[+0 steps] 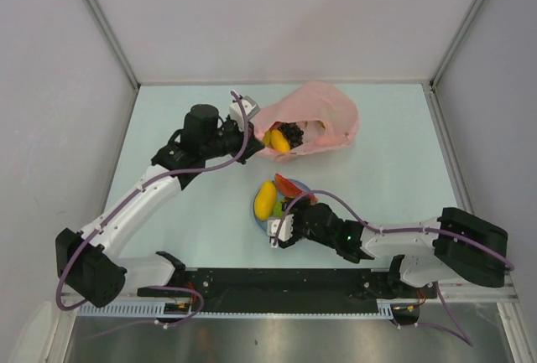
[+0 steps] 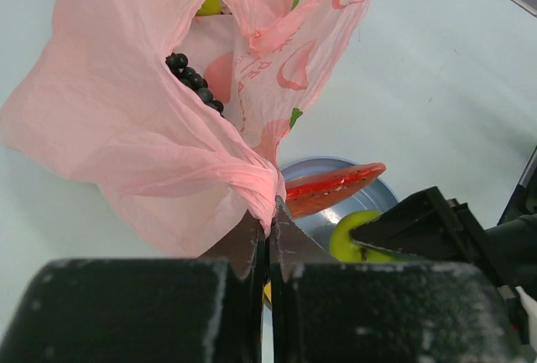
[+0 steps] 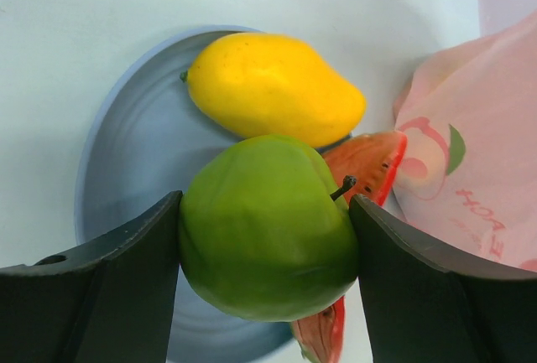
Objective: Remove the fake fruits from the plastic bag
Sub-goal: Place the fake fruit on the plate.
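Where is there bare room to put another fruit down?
Bare table lies right of the blue plate, between the pink bag and the right arm; also left of the plate, beside the left arm. The middle is crowded: the left end effector pinches the bag, the right end effector grips a green fruit over the plate.

The pink bag (image 2: pixel 126 111) beside the plate (image 3: pixel 126 178) is looking thin, crinkly and see-through. The plate itself is coming across smooth and satiny, and on it the green fruit (image 3: pixel 268 229) and yellow fruit (image 3: pixel 273 86) are shining like smooth plastic (slightly waxy).
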Available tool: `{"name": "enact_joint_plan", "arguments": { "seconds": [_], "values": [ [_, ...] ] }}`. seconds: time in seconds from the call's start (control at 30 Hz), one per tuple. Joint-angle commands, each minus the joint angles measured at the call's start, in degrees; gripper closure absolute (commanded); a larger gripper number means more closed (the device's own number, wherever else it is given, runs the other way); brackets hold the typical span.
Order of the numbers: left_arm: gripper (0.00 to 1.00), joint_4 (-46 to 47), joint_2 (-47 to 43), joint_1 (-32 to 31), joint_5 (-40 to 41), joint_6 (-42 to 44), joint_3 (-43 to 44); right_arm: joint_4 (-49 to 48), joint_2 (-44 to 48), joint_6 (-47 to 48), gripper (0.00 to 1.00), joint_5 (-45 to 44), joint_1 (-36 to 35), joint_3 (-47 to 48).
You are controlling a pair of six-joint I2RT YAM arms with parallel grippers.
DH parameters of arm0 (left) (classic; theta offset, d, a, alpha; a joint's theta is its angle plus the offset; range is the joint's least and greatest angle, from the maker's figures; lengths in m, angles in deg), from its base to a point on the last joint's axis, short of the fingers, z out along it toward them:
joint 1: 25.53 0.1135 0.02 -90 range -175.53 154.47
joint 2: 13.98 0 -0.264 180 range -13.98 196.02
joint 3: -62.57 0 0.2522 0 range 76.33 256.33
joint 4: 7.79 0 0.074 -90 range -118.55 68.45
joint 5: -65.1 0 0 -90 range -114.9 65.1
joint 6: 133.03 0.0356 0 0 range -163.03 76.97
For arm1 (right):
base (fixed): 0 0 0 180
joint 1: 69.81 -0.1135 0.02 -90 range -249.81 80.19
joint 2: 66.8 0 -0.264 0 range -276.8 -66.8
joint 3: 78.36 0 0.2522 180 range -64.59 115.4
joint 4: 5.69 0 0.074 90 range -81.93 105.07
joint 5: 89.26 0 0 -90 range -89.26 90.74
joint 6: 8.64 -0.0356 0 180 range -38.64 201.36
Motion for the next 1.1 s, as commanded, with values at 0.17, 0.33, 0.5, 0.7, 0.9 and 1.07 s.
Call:
{"name": "enact_joint_plan", "arguments": {
  "seconds": [0.17,0.33,0.5,0.7,0.9,1.07],
  "values": [
    [1.00,2.69,-3.11,0.22,-2.22,-1.12,-1.26,-13.80,-8.09,2.03,0.64,2.14,0.40,-0.12],
    [1.00,2.95,-4.16,0.22,-2.05,-1.12,-1.52,-13.46,-11.69,3.34,0.20,4.51,1.28,0.23],
    [1.00,3.13,-5.48,0.22,-1.87,-1.12,-2.22,-11.09,-11.88,3.53,0.00,4.17,0.84,0.49],
    [1.00,3.92,-6.89,0.22,-2.66,-1.12,-3.89,-3.54,-4.94,2.56,0.00,-2.60,-2.50,3.73],
    [1.00,5.15,-7.24,0.22,-3.18,-1.12,-4.51,14.38,7.01,-0.51,0.00,-0.94,-3.55,8.83],
    [0.99,5.41,-6.80,0.22,-3.10,-3.84,-3.37,27.84,15.27,-4.46,0.00,0.91,-4.08,12.70]
  ]
}}
